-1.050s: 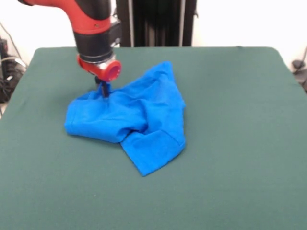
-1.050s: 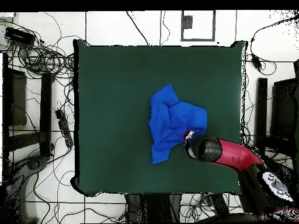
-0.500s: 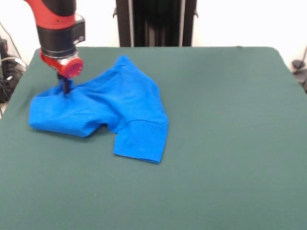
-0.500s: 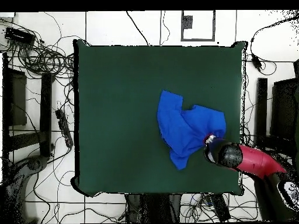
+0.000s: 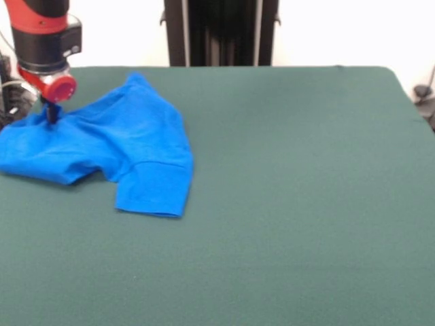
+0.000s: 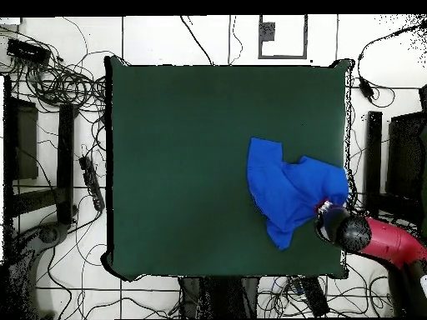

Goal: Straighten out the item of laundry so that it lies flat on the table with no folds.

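Front view: the bright royal-blue cotton T-shirt lies rumpled at the left side of the dark green felt-covered table, one sleeve pointing toward the camera. The red and black arm's gripper pinches the cloth near the shirt's far left part.

Overhead view: the shirt reaches the table's right edge, where the gripper meets it.

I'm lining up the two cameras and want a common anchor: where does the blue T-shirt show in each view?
Front view: the blue T-shirt lies at the table's left side, reaching the picture's left edge.
Overhead view: the shirt lies at the table's right edge, lower half.
Shared landmark: the gripper, down on the shirt's outer end in both views.
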`<state>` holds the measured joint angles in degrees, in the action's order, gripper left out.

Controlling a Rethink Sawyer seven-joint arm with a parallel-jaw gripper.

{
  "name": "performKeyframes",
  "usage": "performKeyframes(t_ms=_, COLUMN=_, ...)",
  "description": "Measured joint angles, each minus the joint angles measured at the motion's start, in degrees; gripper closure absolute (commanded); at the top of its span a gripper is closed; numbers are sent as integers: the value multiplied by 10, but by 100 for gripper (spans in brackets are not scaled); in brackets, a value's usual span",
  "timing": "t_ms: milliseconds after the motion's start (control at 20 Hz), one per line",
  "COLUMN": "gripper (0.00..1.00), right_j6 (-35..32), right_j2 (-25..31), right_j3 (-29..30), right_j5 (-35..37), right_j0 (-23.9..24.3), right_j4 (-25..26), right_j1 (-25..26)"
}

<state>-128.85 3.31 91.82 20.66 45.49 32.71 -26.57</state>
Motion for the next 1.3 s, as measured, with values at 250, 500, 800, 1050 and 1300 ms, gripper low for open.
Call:
performKeyframes(t_ms=250, gripper=100, right_j6=0, right_j2=1, right_j3=-4, right_j5=0, right_j0=10, right_j4=17, right_j1=-1)
performKeyframes(t_ms=500, gripper=100, right_j6=0, right_j2=22, right_j3=-3, right_j5=7, right_j0=50, right_j4=18, right_j1=-8)
performKeyframes(t_ms=800, gripper=100, right_j6=0, right_j2=31, right_j3=-3, right_j5=26, right_j0=109, right_j4=25, right_j1=-17)
performKeyframes(t_ms=1050, gripper=100, right_j6=0, right_j2=32, right_j3=-3, right_j5=53, right_j0=153, right_j4=40, right_j1=-36)
performKeyframes(t_ms=1300, gripper=0, right_j6=0, right_j2=32, right_j3=-8, right_j5=70, right_j0=167, right_j4=62, right_j1=-44)
